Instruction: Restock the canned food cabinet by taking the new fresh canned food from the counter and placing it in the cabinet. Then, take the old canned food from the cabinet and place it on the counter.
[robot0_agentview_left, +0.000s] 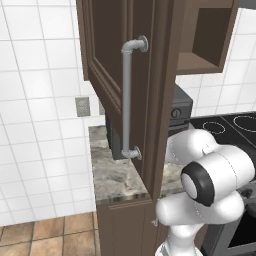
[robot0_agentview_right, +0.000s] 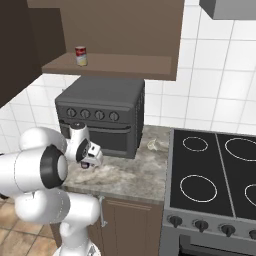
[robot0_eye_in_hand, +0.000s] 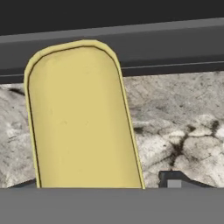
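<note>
Gripper down over the new yellow can, in front of the toaster oven.

The yellow can (robot0_eye_in_hand: 81, 118) stands on the counter (robot0_agentview_right: 135, 177), right under the gripper (robot0_agentview_right: 89, 161) and close between its fingertips (robot0_eye_in_hand: 174, 180); whether the jaws already pinch it or stand just off its sides I cannot tell. I judge the hand comes at it from above because the black toaster oven (robot0_agentview_right: 102, 115) sits just behind, leaving little room at the back. Up on the open shelf of the cabinet (robot0_agentview_right: 115, 65) waits the old red-and-white can (robot0_agentview_right: 81, 56), near its left end. The open cabinet door (robot0_agentview_left: 112, 60), with its grey pipe handle (robot0_agentview_left: 127, 100), hangs out on the left, and the lift must avoid it. The stovetop (robot0_agentview_right: 215, 170) lies to the right.
</note>
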